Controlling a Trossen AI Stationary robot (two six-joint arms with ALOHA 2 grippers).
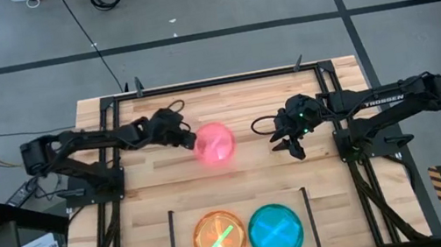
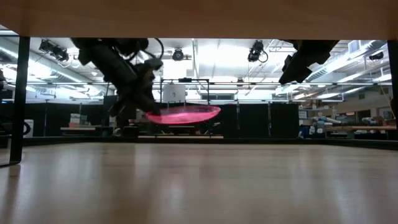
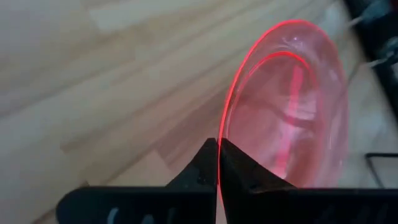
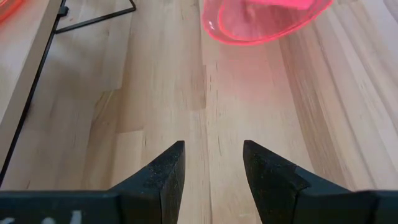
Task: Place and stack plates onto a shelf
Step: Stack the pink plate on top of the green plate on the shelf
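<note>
Two plates, orange (image 1: 220, 236) and cyan (image 1: 275, 231), sit on the shelf (image 1: 173, 237); left gripper (image 1: 187, 139) pinches a pink plate (image 1: 214, 145) (lifted); right gripper (image 1: 291, 143) beside it, spread, empty.

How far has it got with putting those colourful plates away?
Two plates already sit on the shelf: an orange plate and a cyan plate. The left gripper holds a pink plate above the table, not yet shelved. The right gripper waits open nearby.

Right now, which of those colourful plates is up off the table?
The pink plate: the left claw pinches its rim and holds it in the air. The orange plate and the cyan plate sit side by side in the shelf.
</note>
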